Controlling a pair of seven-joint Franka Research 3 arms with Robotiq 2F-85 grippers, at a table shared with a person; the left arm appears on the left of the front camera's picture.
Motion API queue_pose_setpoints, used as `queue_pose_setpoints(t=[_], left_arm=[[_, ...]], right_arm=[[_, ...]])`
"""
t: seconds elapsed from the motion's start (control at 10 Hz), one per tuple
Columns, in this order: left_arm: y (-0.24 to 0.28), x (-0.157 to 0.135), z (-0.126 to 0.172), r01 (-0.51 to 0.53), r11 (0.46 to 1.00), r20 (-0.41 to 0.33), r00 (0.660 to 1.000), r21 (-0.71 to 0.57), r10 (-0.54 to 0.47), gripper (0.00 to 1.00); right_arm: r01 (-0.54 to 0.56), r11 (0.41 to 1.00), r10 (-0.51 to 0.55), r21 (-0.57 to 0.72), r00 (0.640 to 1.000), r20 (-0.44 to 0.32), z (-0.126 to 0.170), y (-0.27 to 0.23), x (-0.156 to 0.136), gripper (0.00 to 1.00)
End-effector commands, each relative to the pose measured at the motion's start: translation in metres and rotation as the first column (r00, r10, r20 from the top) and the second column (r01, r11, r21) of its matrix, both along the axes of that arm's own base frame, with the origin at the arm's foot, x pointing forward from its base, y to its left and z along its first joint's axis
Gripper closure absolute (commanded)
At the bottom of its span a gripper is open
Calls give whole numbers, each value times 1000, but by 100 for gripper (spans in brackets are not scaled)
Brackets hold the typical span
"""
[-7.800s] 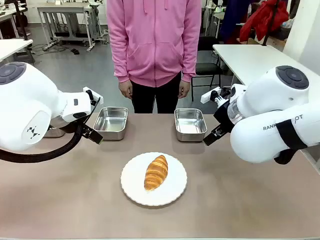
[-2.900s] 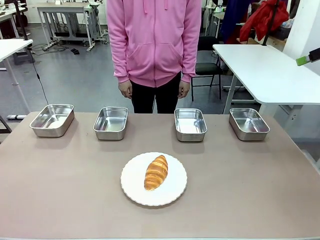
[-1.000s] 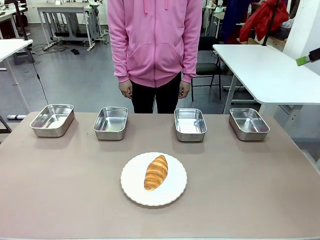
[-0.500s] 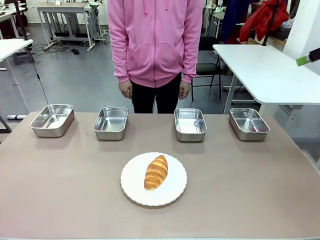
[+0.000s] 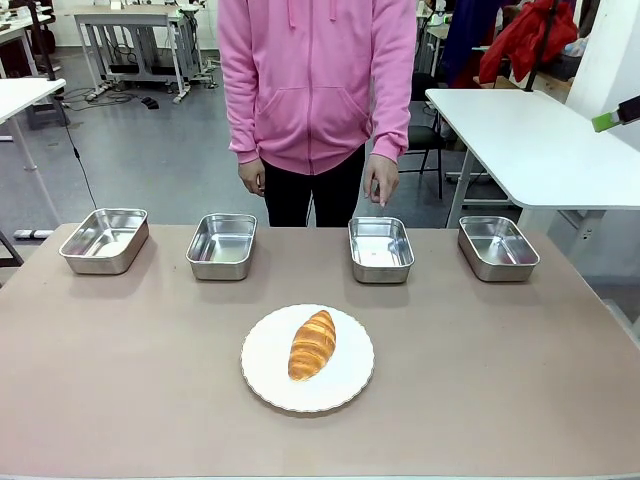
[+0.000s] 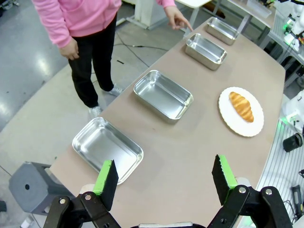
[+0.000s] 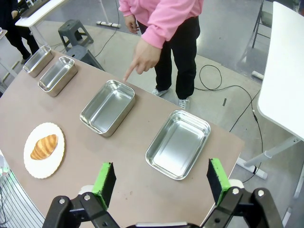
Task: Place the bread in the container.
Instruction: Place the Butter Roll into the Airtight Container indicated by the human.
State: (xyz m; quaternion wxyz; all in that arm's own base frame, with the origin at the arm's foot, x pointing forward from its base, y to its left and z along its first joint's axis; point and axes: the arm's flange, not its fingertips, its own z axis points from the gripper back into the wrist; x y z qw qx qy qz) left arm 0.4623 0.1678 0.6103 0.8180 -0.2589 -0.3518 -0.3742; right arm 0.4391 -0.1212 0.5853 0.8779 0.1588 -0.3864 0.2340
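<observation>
Golden-brown and ridged, the bread (image 5: 312, 344) lies in the lower middle of the front view, lengthwise on a round white plate (image 5: 346, 381) and well apart from both of my grippers. Above it, across the upper middle of that frame, four steel pans stand in a row on the table (image 5: 120, 380). The person's hand (image 5: 381, 180) points a finger down at the third pan from the picture's left, so I judge that one to be the container (image 5: 381, 248). It is bare inside, like the three other pans (image 5: 222, 245).

By my reading, the task has not begun: the bread is not yet grasped, and the reach, the lift, the carry and the set-down are all left to do.

My left gripper (image 6: 165, 175) rises from the bottom edge of its wrist view with its green pads wide apart on nothing. My right gripper (image 7: 161, 181) stands the same way, spread and holding nothing.

The front view gives me the row head-on. The right wrist view looks down from above and shows the fingertip just over the container's far rim, with the bread at lower left. The left wrist view puts the pointing hand at the upper middle and the bread at right.
</observation>
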Motion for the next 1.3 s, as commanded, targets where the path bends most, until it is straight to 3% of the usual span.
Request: queue_pose_setpoints(t=[0.0,1.2], left_arm=[[0,-1,1,8,1000,11,1000,0,-8,0],[0,-1,1,8,1000,11,1000,0,-8,0]], right_arm=[[-1,1000,1,13,1000,4,1,1,0,0],[-1,1000,1,13,1000,4,1,1,0,0]])
